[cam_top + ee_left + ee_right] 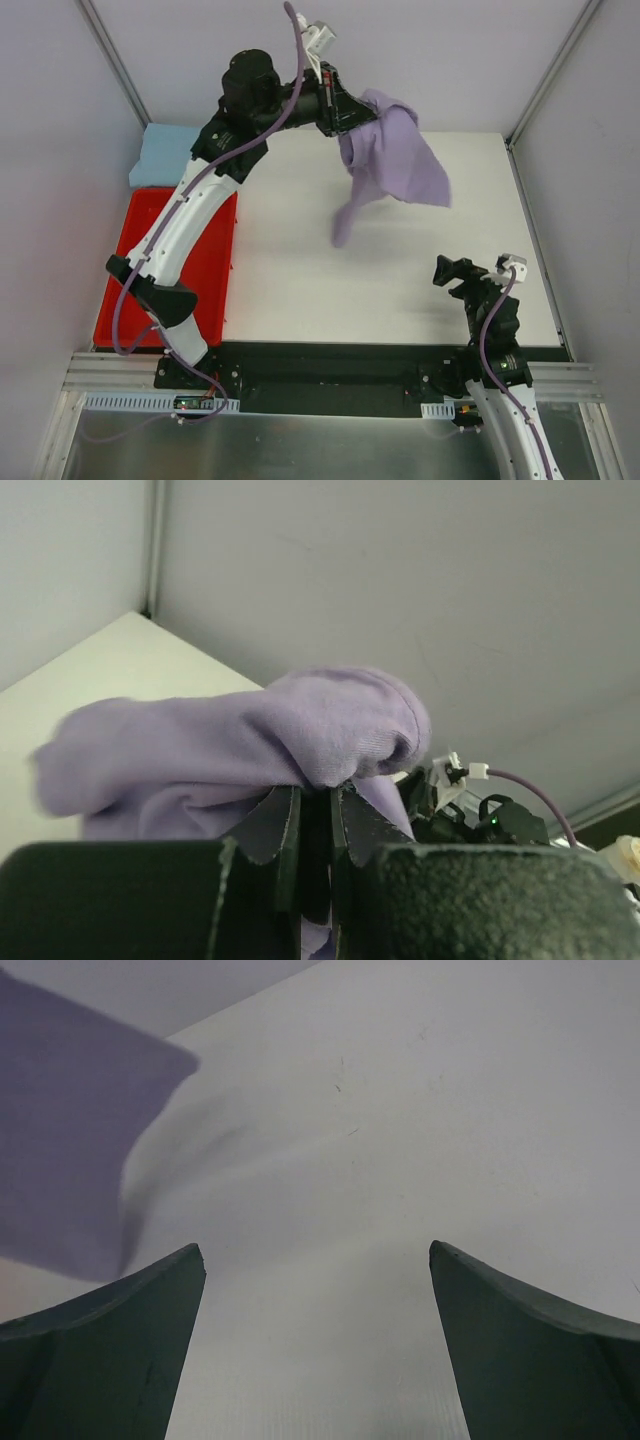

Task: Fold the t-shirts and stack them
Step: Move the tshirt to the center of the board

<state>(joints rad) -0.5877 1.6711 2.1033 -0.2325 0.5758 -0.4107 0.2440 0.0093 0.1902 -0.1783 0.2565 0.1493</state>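
**One lavender shirt aloft, pinched by the left arm**

One t-shirt is off the worktop (400, 290). The lavender t-shirt (395, 160) hangs bunched at about 12 o'clock in the top view, over the far edge of the white surface. A loose tail of it trails down toward 6 o'clock. That tail is blurred, so I cannot tell whether it touches the surface.

The left gripper (345, 120) reaches out high toward 12 o'clock. In the left wrist view its fingers (275, 830) are pressed nearly together on a gathered fold of the purple cloth. The rest of the shirt bulges above and to both sides of them.

The right gripper (450, 272) sits low at about 4 o'clock, near the near-right part of the worktop and well apart from the shirt. Its fingers (110, 1350) are spread wide with only bare surface between them. In its wrist view a flat patch of purple shows at 10 o'clock.

A light blue t-shirt (165, 155) lies folded at about 10 o'clock, by the far left corner. The red bin (205, 270) sits just nearer than it, along the left edge at 9 o'clock, partly hidden under the left arm.
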